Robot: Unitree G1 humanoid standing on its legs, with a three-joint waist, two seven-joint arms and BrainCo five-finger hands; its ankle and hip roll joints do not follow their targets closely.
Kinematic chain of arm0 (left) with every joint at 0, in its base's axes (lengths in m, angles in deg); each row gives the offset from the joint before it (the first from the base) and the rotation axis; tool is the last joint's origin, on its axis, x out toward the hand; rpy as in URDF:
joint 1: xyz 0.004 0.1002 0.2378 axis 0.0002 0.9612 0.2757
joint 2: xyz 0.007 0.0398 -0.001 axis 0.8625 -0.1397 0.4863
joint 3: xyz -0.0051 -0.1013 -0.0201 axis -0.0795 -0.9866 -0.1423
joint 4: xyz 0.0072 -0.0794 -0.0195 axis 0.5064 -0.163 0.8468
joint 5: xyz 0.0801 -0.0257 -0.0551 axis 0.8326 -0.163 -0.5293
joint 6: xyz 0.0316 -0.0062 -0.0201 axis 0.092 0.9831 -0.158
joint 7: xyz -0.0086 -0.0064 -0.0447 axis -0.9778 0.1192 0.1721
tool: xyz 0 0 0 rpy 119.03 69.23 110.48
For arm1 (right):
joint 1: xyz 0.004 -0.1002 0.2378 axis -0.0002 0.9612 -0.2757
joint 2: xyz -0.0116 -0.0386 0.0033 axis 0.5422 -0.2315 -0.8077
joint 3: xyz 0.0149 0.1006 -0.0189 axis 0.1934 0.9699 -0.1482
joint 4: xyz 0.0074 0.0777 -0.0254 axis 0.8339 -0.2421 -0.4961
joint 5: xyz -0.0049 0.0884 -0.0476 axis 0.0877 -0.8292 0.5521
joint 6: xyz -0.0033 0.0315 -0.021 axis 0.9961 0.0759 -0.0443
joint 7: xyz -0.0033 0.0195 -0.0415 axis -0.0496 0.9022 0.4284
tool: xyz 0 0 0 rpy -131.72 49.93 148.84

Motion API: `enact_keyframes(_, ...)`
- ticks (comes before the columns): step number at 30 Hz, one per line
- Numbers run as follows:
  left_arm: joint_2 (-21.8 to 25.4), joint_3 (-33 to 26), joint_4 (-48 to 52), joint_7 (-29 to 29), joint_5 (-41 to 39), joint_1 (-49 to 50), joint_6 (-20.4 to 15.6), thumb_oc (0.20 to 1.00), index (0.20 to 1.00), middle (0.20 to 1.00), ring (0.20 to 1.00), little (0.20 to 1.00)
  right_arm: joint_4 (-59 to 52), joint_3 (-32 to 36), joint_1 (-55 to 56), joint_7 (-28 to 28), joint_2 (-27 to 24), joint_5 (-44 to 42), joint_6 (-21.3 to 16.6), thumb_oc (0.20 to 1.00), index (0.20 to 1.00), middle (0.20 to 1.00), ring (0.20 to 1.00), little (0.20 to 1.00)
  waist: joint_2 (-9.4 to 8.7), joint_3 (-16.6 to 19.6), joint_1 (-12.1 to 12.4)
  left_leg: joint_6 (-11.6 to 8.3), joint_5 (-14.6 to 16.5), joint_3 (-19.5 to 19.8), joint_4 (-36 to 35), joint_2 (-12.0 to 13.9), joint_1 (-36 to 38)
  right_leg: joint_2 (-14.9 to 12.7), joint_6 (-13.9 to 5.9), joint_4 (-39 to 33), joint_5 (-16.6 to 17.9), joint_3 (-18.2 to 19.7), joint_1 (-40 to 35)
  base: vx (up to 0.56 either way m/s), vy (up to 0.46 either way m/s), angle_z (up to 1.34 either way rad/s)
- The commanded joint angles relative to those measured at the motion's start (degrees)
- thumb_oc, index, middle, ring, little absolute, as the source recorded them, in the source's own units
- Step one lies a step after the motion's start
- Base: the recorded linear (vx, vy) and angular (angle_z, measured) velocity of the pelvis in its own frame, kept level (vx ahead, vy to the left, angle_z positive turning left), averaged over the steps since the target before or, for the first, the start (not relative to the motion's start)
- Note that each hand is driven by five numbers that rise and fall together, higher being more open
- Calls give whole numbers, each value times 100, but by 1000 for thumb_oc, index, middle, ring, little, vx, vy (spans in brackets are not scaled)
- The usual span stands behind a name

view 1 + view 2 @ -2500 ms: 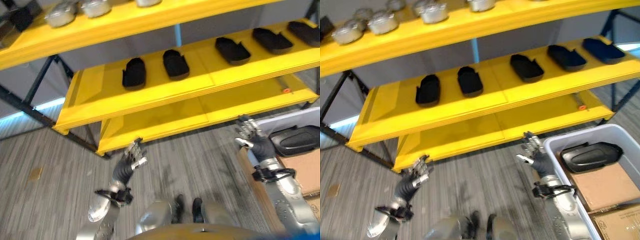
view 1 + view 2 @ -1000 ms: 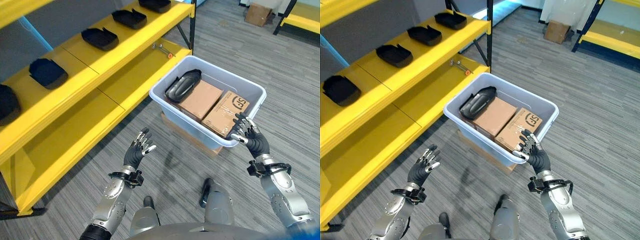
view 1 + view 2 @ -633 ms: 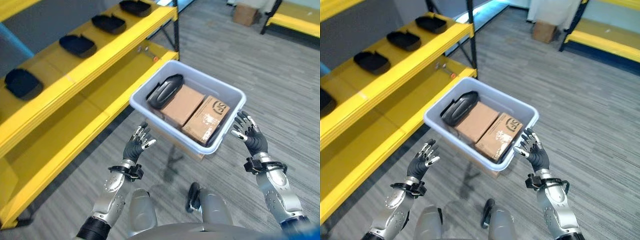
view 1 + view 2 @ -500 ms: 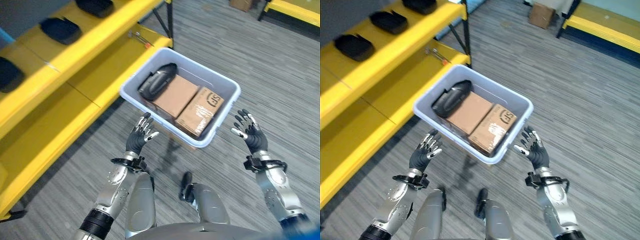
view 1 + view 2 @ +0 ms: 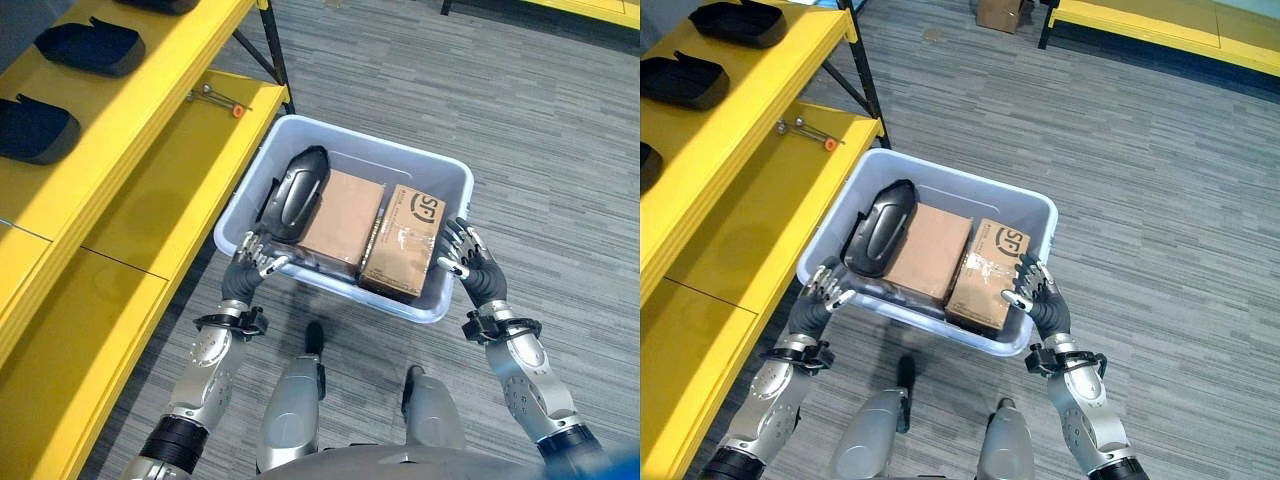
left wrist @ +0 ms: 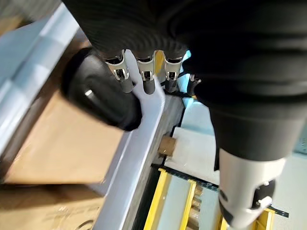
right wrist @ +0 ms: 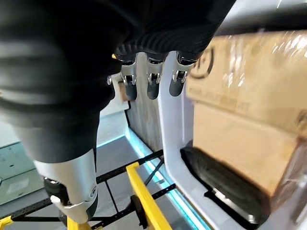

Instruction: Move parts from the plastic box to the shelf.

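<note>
A grey plastic box (image 5: 344, 137) stands on the floor beside the yellow shelf (image 5: 128, 118). Inside it a black moulded part (image 5: 298, 188) lies at the left, next to two cardboard cartons (image 5: 342, 218). Another dark part (image 7: 224, 192) lies beneath the cartons. My left hand (image 5: 241, 281) is open at the box's near left corner, its fingers (image 6: 145, 79) over the rim. At the near right corner my right hand (image 5: 480, 281) is open too, its fingers (image 7: 152, 80) against the rim.
Black parts (image 5: 88, 47) lie in a row on the shelf's middle level. A tool with an orange tip (image 5: 217, 98) rests on the lower level near the box. Grey carpet stretches to the right; a second yellow shelf (image 5: 1160, 26) and a carton (image 5: 997, 12) stand farther off.
The view has swung from the shelf down onto the box. Both hands, held apart from the box half a second ago, have closed in to its near corners.
</note>
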State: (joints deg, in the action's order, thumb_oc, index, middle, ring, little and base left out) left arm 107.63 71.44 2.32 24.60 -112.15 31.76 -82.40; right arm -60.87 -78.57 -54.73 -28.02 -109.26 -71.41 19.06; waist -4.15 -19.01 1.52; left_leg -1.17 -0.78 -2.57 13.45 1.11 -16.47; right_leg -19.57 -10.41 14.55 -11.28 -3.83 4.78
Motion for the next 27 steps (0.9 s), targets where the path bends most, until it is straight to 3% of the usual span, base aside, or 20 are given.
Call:
enact_keyframes(1,2,-2,588,5,186,170,-280,1000,1000,1000,1000,1000,-110,271,-161,-39,-82,-25,-220,1000,1000,1000,1000,1000,-102,177,-13,-288,518,399,778,778,-306,-183,-216,-902,1382,-96,-246,26,34,3)
enact_keyframes(4,32,-16,594,53,268,218,-247,1000,1000,1000,1000,1000,-128,282,-144,-60,-58,-36,-207,1000,1000,1000,1000,1000,-106,237,-28,-165,752,419,1025,594,-335,-309,-255,-845,1559,-73,-319,78,150,5)
enact_keyframes(5,40,-17,563,74,278,246,-237,1000,1000,1000,1000,1000,-130,252,-120,-59,-6,-28,-192,1000,1000,1000,1000,1000,-86,290,-61,-59,824,389,980,483,-248,-390,-230,-733,2012,-5,-262,71,153,2)
enact_keyframes(6,40,-17,563,75,278,248,-237,1000,1000,1000,1000,1000,-131,251,-119,-59,-5,-28,-191,1000,1000,1000,1000,1000,-90,292,-56,-56,823,381,976,481,-246,-394,-233,-740,2018,2,-260,46,215,5)
enact_keyframes(7,108,-91,569,51,333,281,-242,1000,1000,1000,1000,1000,-168,171,-189,-72,-3,27,-200,1000,1000,1000,1000,1000,-8,249,-35,75,864,218,891,496,-47,-457,-143,-414,2643,-154,45,-1,127,3)
enact_keyframes(8,109,-92,569,51,333,279,-242,1000,1000,1000,1000,1000,-168,171,-191,-72,-2,27,-199,1000,1000,1000,1000,1000,-21,263,-38,79,837,213,865,483,-56,-469,-144,-420,2656,-150,65,-7,262,-14)
enact_keyframes(9,144,-154,599,20,347,279,-247,1000,1000,1000,1000,1000,-179,114,-246,-107,25,-58,-204,1000,1000,1000,1000,1000,44,211,27,127,814,29,649,532,160,-503,-77,-106,2470,-663,258,21,378,-48)
enact_keyframes(10,112,-215,584,-1,339,275,-254,1000,1000,1000,1000,1000,-114,-9,-323,-176,15,-127,-174,1000,1000,1000,1000,1000,125,116,-31,188,741,-228,56,427,653,-68,50,313,1873,-1102,687,22,375,-74)
enact_keyframes(12,112,-217,583,0,339,273,-254,1000,1000,1000,1000,1000,-112,-11,-328,-176,16,-127,-175,1000,1000,1000,1000,1000,115,119,-32,187,709,-234,13,417,666,-75,55,310,1877,-1098,695,29,152,-105)
enact_keyframes(14,43,-367,501,-30,321,247,-290,1000,1000,1000,1000,1000,-48,-98,-456,-282,-45,-214,-194,1000,1000,1000,1000,1000,50,-6,-132,197,695,-429,-178,289,987,558,215,-151,1407,-1192,815,104,61,-26)
enact_keyframes(15,5,-380,540,24,325,293,-294,1000,1000,1000,1000,1000,-112,-31,-349,-277,-82,-171,-173,1000,1000,1000,1000,1000,61,27,-141,187,712,-375,-107,264,972,516,227,-270,1304,-1004,690,124,-37,-8)
enact_keyframes(17,-85,-303,452,32,322,307,-310,1000,1000,1000,1000,1000,-133,-8,-286,-301,-170,-180,-217,1000,1000,1000,1000,1000,45,89,-200,135,655,-404,-233,323,1045,880,353,-393,1204,-595,563,123,-106,20)
enact_keyframes(20,-243,-171,519,214,148,466,-252,1000,1000,1000,1000,1000,-147,116,-117,-326,-248,-218,-209,1000,1000,1000,1000,1000,60,246,-250,-34,576,-425,-227,488,1103,982,431,-653,1139,-660,356,139,-198,7)
enact_keyframes(23,-288,-116,561,265,109,501,-235,1000,1000,1000,1000,1000,-193,129,-53,-374,-289,-291,-222,1000,1000,1000,1000,1000,70,190,-273,-186,506,-361,461,554,827,978,519,-632,1030,-701,280,24,-100,9)
enact_keyframes(25,-287,-32,583,281,116,377,-245,1000,1000,1000,1000,1000,-207,155,-79,-365,-354,-306,-262,1000,1000,1000,1000,1000,80,-6,-213,-428,118,103,1245,469,416,981,643,-537,969,-723,267,-46,-52,10)
enact_keyframes(26,-303,-10,614,225,119,322,-246,1000,1000,1000,1000,1000,-150,131,-140,-307,-340,-267,-286,1000,1000,1000,1000,1000,79,-39,-182,-483,70,545,977,487,406,968,606,-412,884,-695,320,-3,53,24)
enact_keyframes(27,-313,-20,630,202,99,320,-236,1000,1000,1000,1000,1000,-122,124,-164,-258,-325,-269,-289,1000,1000,1000,1000,1000,83,-27,-203,-488,33,598,671,687,456,934,547,-363,862,-678,344,72,142,13)
